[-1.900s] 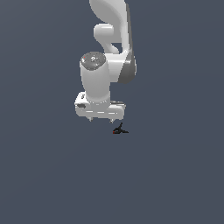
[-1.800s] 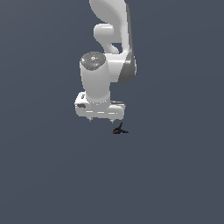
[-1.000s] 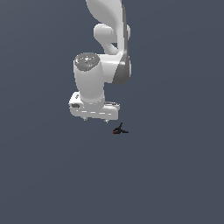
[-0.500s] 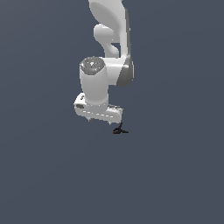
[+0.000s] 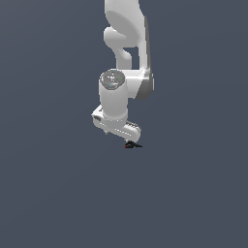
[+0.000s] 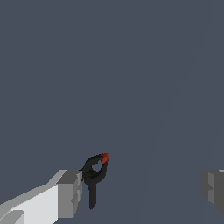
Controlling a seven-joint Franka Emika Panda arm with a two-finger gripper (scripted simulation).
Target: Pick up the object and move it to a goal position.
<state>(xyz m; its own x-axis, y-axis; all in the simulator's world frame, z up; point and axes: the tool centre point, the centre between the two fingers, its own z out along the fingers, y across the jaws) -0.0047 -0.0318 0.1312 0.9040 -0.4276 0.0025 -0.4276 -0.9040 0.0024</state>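
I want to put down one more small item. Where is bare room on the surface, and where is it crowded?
Only the black clamp lies on the grey surface, just under the tool. Every other part in view is bare. It is crowded only between the tool's fingers, where the clamp sits close beside one.

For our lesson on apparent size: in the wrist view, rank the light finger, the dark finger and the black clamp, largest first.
1. Light finger
2. Black clamp and dark finger: too alike to rank, since the finger is cut off at the frame's edge.
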